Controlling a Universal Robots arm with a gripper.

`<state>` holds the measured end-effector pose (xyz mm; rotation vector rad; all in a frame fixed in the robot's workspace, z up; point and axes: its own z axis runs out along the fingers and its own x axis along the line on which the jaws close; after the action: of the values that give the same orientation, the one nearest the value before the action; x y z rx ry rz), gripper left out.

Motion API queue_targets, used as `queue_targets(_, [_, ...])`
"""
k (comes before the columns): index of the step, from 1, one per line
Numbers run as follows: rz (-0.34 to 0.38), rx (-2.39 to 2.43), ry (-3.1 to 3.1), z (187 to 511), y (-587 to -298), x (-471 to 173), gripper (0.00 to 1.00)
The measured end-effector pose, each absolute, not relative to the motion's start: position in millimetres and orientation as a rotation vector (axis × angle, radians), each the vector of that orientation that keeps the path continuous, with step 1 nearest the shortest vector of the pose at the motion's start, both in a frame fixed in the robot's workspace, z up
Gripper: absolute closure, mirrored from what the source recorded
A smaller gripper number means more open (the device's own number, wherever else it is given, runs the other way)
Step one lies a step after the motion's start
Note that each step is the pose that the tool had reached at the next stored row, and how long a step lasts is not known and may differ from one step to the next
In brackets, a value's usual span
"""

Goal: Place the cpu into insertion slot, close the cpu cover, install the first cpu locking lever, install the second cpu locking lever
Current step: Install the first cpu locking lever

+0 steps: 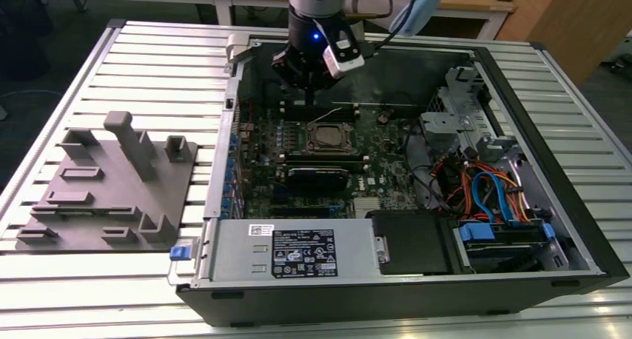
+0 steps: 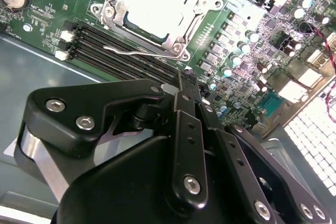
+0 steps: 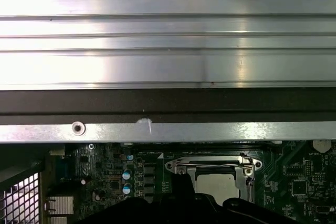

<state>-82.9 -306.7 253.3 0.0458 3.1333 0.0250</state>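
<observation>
A grey fixture block rests on the desk at the exterior view's left. Inside the computer case, the closed, empty tool hovers near the insertion slot. The cpu lies there under the lowered cpu cover.

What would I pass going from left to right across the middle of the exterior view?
Grey fixture → case wall → cpu → blue cables.

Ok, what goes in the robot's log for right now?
cpu: seated | cpu cover: closed over it | locking lever: sticking out | gripper: shut, empty, close to lever
</observation>
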Motion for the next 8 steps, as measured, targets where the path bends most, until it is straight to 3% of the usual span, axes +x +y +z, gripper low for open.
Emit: queue_targets(8, [0.025, 0.046, 3.133, 253.1, -306.6, -81.7, 0.9])
